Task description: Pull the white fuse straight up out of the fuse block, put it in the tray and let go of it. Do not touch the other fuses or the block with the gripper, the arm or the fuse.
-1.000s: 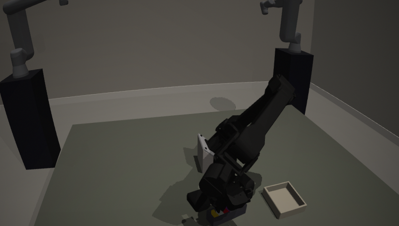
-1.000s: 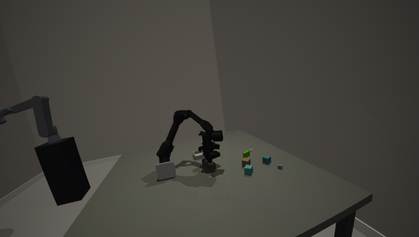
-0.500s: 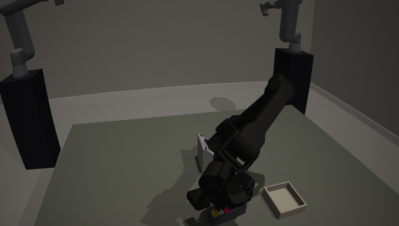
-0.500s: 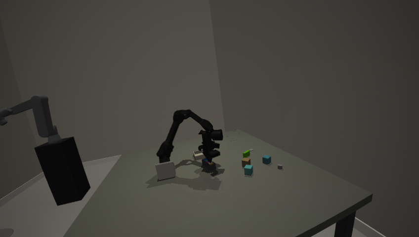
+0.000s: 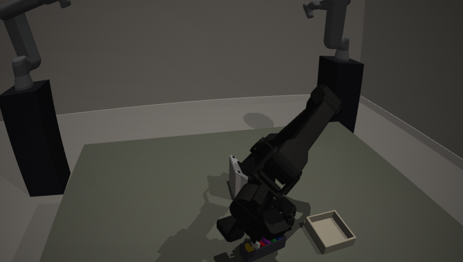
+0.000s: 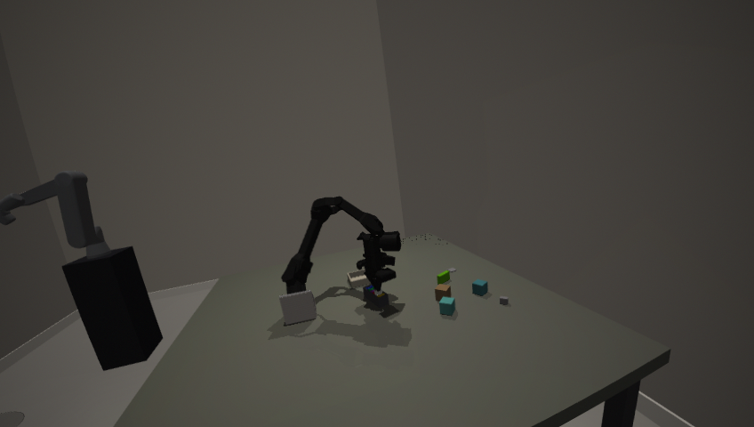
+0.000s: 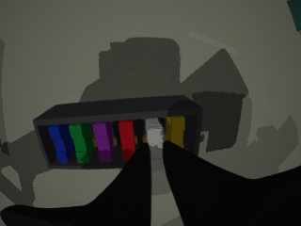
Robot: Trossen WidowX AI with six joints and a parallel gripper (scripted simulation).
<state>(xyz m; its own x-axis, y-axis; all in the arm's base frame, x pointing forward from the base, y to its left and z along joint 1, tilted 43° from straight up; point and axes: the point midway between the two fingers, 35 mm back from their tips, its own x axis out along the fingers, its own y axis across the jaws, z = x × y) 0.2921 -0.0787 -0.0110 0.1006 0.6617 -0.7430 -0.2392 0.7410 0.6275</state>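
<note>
The dark fuse block (image 5: 267,250) (image 6: 376,299) (image 7: 118,106) stands on the table under my gripper (image 5: 255,240) (image 7: 154,149). The gripper points down and is shut on the white fuse (image 5: 256,244) (image 7: 154,134), between the red fuse (image 5: 261,243) (image 7: 127,140) and the yellow fuse (image 5: 249,247) (image 7: 176,131). The white fuse looks somewhat raised; whether it is clear of its slot I cannot tell. Purple (image 7: 102,141), green (image 7: 80,143) and blue (image 7: 60,143) fuses stand in the block. The beige tray (image 5: 339,245) (image 6: 355,283) is empty.
A pale upright panel (image 5: 233,178) (image 6: 298,308) stands near the arm's base. Beyond the block, the exterior view shows a turquoise cube (image 6: 446,306), a brown cube (image 6: 443,293), a green block (image 6: 443,277), a teal cube (image 6: 479,287) and a small grey cube (image 6: 503,300).
</note>
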